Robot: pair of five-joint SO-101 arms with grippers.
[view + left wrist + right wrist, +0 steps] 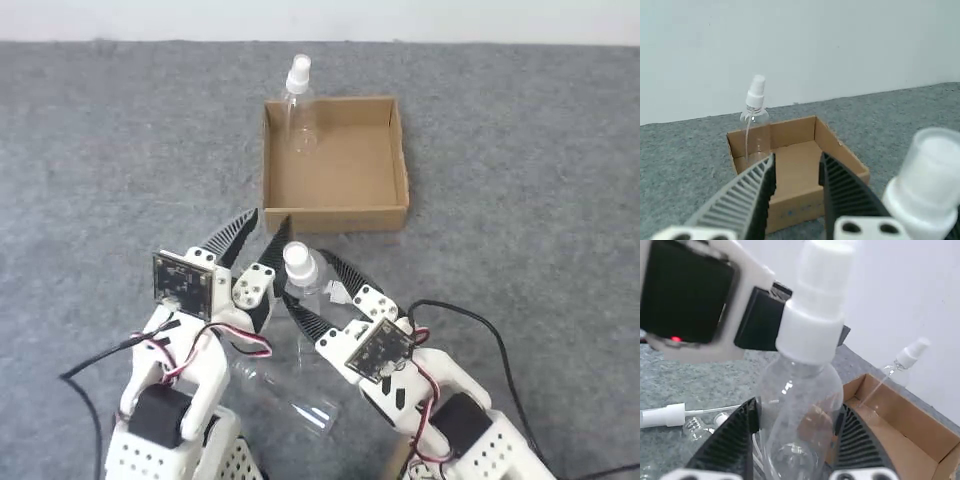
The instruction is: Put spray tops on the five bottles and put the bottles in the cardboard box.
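We see the right pincer (796, 414) clamped around a clear plastic bottle with a white spray top (299, 272), held upright near the front wall of the shallow brown cardboard box (335, 216). The left pincer (797, 160) stands apart and empty, just beside that bottle. A second capped clear bottle (300, 110) stands in the box's far corner. Another clear bottle (290, 395) lies on the grey felt-covered table (520, 200) between the arms.
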